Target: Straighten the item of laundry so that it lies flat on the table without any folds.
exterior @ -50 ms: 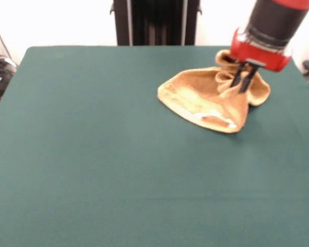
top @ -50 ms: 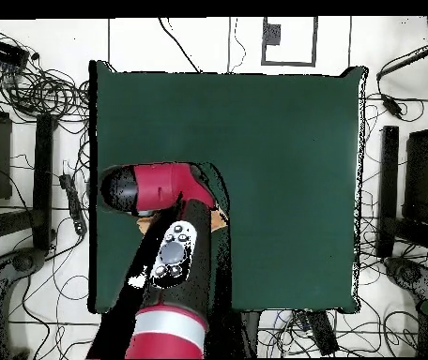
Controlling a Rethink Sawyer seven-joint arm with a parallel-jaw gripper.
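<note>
Lying crumpled on the table [exterior @ -50 ms: 92, 154] near its far right corner, the towel [exterior @ -50 ms: 206, 98] is pinched at a raised fold by the nearly closed gripper [exterior @ -50 ms: 244, 81]; this fold is best drawn slowly outward, rightward, until flattened

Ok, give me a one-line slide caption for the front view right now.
Sawyer gripper holding up a fold of a crumpled orange-tan towel near the far edge of the green table.

Nubby orange-tan terry towel [exterior @ -50 ms: 211, 98] on the table's [exterior @ -50 ms: 92, 154] matt green cloth
</note>
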